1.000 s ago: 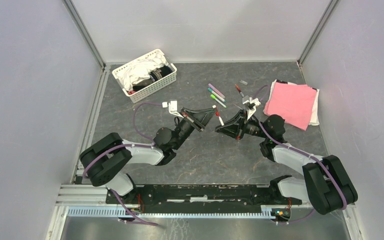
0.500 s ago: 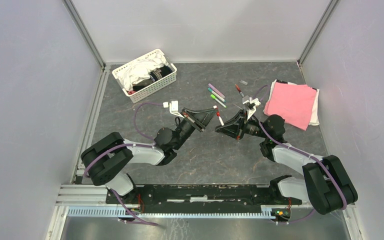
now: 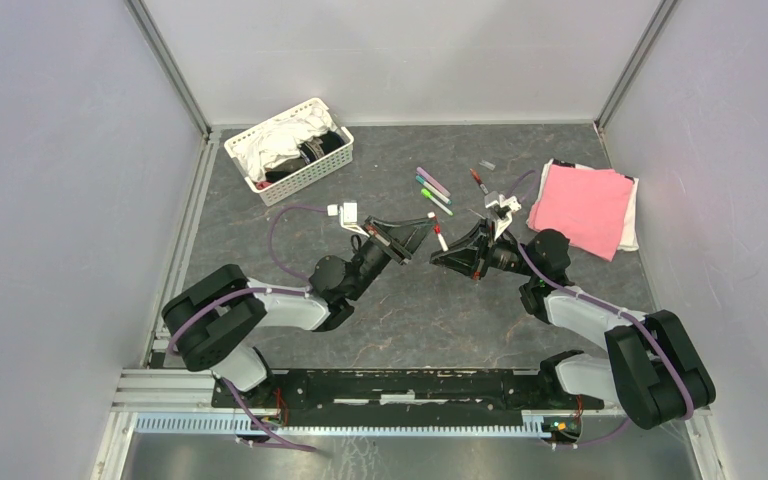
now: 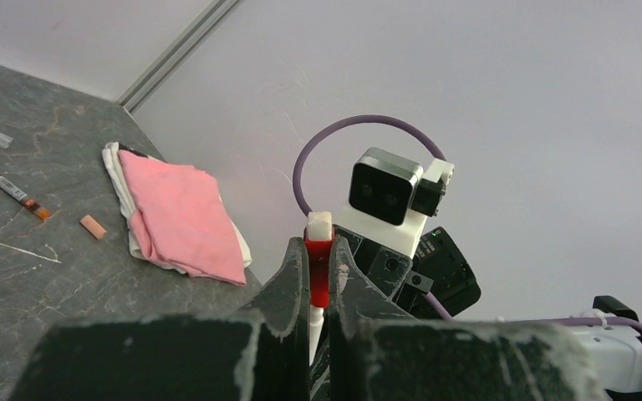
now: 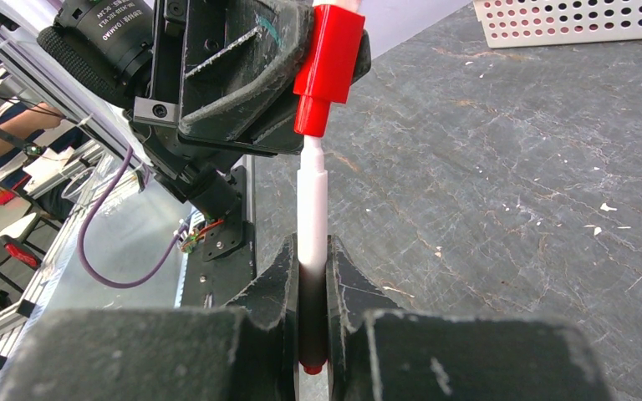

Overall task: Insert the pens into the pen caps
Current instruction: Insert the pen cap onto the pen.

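A red pen cap (image 4: 318, 271) is clamped in my left gripper (image 4: 318, 246), which is shut on it. One white-barrelled pen (image 5: 312, 225) with a red end stands in my right gripper (image 5: 312, 251), also shut. Its upper end sits in the mouth of the red pen cap (image 5: 328, 63). From above, the two grippers meet tip to tip at mid table, left gripper (image 3: 426, 232) and right gripper (image 3: 438, 258). Three more pens lie beyond them: purple (image 3: 433, 182), teal (image 3: 428, 193) and green (image 3: 435, 203). A brown-ended pen (image 4: 4, 182) and an orange cap (image 4: 93, 226) lie further right.
A folded pink cloth (image 3: 582, 208) on white cloth lies at the right. At the back left stands a white basket (image 3: 290, 150) of clothes. A small clear tube (image 3: 487, 165) lies near the brown-ended pen. Grey walls close in the table.
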